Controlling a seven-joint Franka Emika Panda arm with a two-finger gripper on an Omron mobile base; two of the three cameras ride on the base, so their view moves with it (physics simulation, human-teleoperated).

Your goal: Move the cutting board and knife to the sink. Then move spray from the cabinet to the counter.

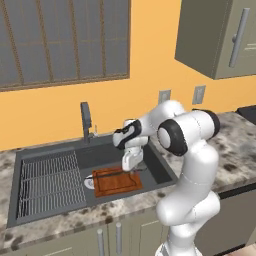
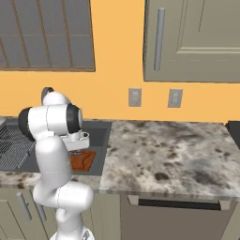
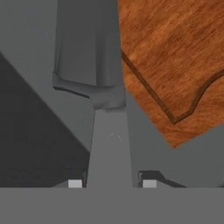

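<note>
One long kitchen knife [image 3: 94,57] with a dark grey blade and lighter grey handle lies below the two open dark finger tips of the white arm's gripper [image 3: 112,181], its long axis running straight away from the hand above the dark grey recessed sink [image 1: 30,156]. One flat reddish-brown wooden cutting board [image 1: 116,181] lies in the basin beside the ribbed rack, near the front wall, with speckled stone counter [image 2: 173,150] lying open to the right.
</note>
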